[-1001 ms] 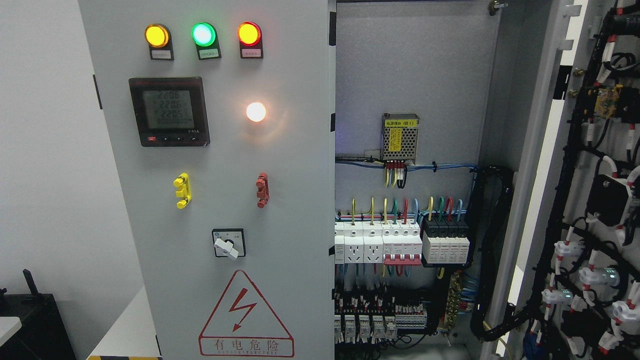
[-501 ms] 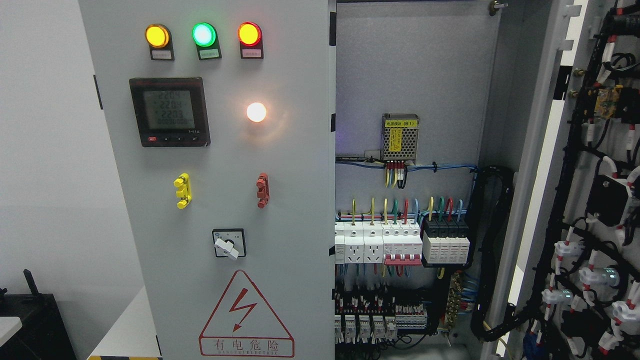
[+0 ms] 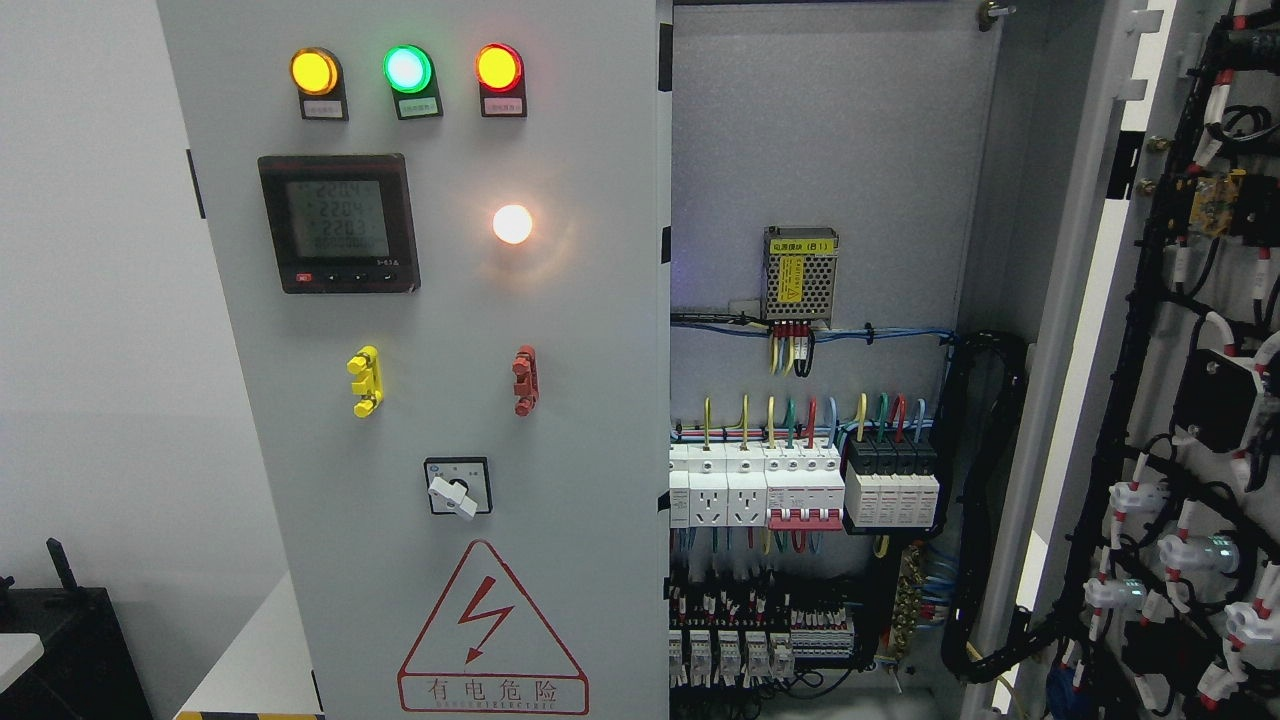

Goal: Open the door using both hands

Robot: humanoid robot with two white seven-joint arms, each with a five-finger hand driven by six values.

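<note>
A grey electrical cabinet fills the head view. Its left door (image 3: 560,330) stands flat toward me, carrying three lit lamps (image 3: 405,68), a digital meter (image 3: 338,222), a white lamp (image 3: 512,224), yellow (image 3: 364,381) and red (image 3: 524,380) handles, a rotary switch (image 3: 456,487) and a red warning triangle (image 3: 490,630). The right door (image 3: 1200,400) is swung wide open at the far right, its wired inner face showing. Between them the cabinet interior (image 3: 820,120) is exposed, with breakers (image 3: 800,485) and a power supply (image 3: 800,275). Neither of my hands shows anywhere.
A white wall (image 3: 90,300) lies left of the cabinet. A black object (image 3: 60,640) stands at the lower left corner beside a pale floor strip (image 3: 250,660). A thick black cable bundle (image 3: 985,500) runs down the cabinet's right inner side.
Only the meter's digits have flickered; the doors and everything else stand as before.
</note>
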